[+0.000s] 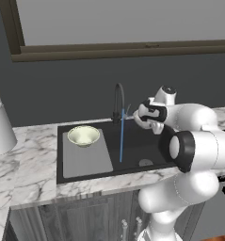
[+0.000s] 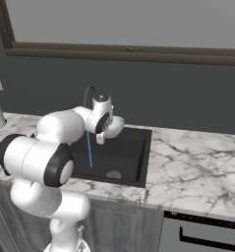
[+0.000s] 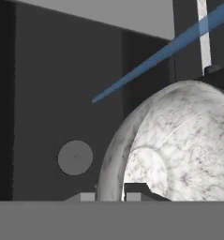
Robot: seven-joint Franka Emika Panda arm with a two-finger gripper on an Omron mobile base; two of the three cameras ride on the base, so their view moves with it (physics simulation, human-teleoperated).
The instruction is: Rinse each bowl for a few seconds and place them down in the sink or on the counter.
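A marbled bowl (image 3: 179,140) is pinched by its rim in the end effector (image 3: 123,192) above the black sink (image 1: 132,155), beside the blue water stream (image 1: 122,141) from the faucet (image 1: 117,101), while a second bowl (image 1: 84,135) is seen resting on the grey drainboard (image 1: 88,157).

I see a black sink (image 1: 132,162) with a flat grey panel (image 1: 88,157) and a grey round drain (image 3: 75,158). The bowl (image 1: 84,135) on the panel is pale cream, faintly green inside. The water stream (image 1: 122,141) is blue. Close up, a second bowl (image 3: 179,145) is off-white with grey mottled veining — the bench (image 2: 197,165) is white marble, grey-veined, over grey wood-grain cabinets (image 1: 71,219).
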